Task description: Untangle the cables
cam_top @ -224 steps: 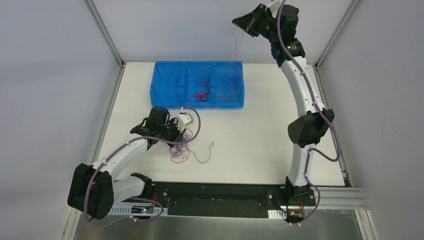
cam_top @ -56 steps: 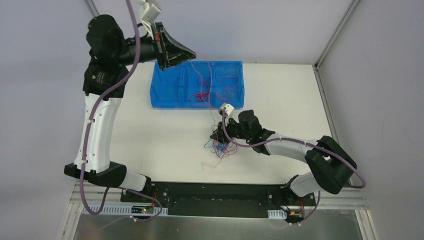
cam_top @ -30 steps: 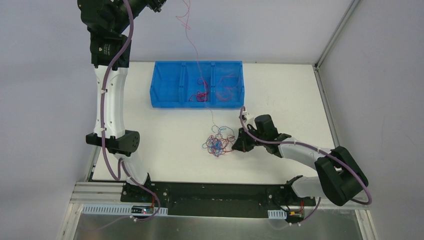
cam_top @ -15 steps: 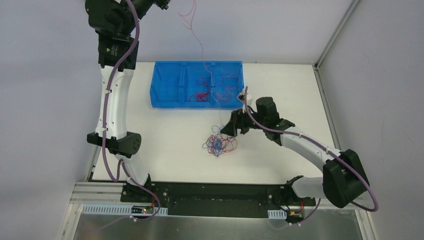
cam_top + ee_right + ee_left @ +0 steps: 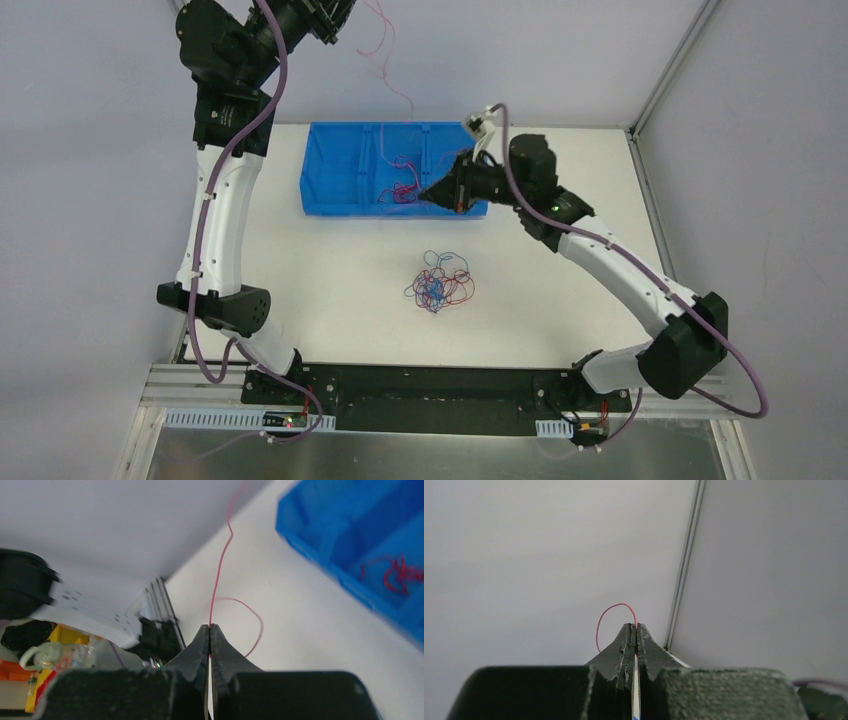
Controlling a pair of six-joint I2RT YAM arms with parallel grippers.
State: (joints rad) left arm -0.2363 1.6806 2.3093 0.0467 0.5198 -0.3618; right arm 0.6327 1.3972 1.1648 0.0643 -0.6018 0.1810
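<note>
Right pincer (image 5: 210, 627) has lifted, seemingly pinching red cable (image 5: 216, 580).

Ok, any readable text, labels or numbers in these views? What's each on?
None readable in any view.
Yellow and red clutter, right wrist view: blurred, no text can be made out.
White part with dark dots: marks too small to read.
Blue bin: no label visible.
</note>
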